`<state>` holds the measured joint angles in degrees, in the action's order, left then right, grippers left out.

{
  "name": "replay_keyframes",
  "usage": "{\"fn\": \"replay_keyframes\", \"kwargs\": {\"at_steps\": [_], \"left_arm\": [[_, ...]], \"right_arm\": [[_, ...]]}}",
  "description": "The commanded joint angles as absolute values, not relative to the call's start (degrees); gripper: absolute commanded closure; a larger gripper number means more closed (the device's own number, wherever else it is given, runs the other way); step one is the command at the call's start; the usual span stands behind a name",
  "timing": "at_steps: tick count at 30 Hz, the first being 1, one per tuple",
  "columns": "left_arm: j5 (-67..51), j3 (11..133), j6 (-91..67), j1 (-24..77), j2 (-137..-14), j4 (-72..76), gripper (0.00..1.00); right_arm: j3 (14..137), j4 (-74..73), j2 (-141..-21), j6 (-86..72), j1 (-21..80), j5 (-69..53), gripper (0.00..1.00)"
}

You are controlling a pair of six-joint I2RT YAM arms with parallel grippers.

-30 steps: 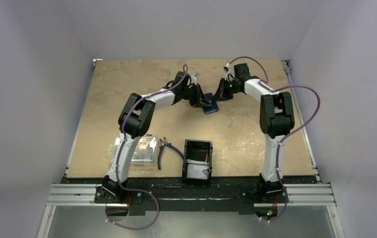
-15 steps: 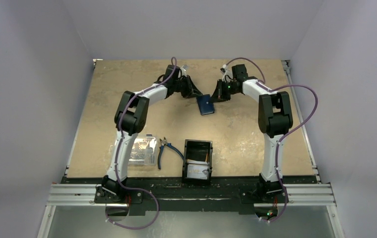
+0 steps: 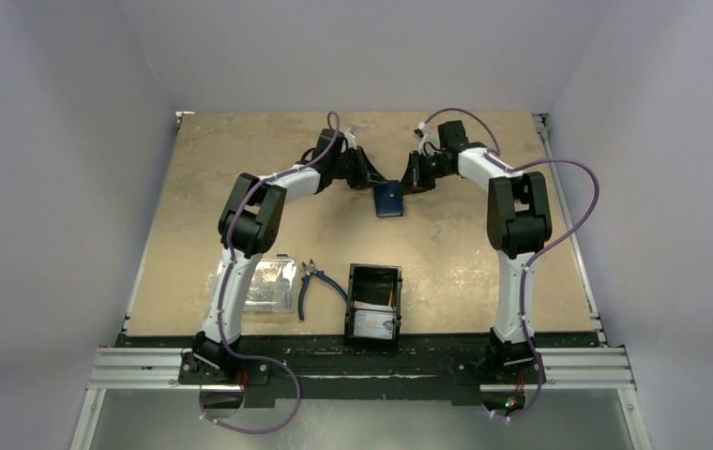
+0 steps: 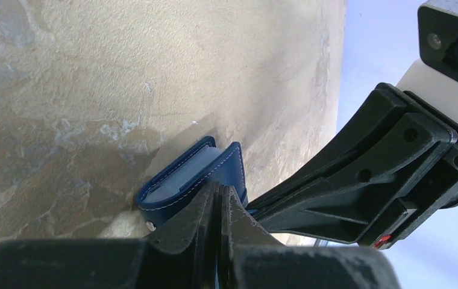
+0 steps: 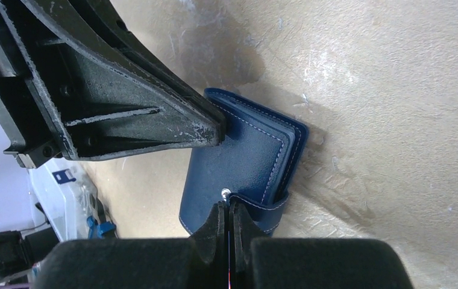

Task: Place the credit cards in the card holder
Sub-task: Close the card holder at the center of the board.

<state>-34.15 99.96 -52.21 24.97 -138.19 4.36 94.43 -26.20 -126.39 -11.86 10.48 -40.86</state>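
Together, left fingers (image 4: 204, 215) and right fingers (image 5: 214, 229) clamp the stitched, rounded navy card holder (image 5: 241, 162).

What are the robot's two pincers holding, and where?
Both pinch the blue card holder: the left pincer at its edge, the right pincer at its snap tab.

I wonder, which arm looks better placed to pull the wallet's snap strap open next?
Right, probably: the right tool is shut on the strap of the card holder, while the left tool pinches the body's edge, steadying it.
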Motion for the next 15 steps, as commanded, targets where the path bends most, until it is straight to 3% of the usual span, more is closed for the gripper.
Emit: {"fn": "replay_keyframes", "kwargs": {"at_steps": [1,15], "left_arm": [[-31.6,96.8,-51.9,27.4,-139.0,-0.9,1.0],[-34.3,95.6,-52.9,27.9,-138.2,2.2,1.0]], "right_arm": [[97.7,-29.1,-128.3,-8.4,11.9,-43.1,1.0],[102.6,-34.2,-130.9,-9.4,14.6,-34.5,1.0]]}}
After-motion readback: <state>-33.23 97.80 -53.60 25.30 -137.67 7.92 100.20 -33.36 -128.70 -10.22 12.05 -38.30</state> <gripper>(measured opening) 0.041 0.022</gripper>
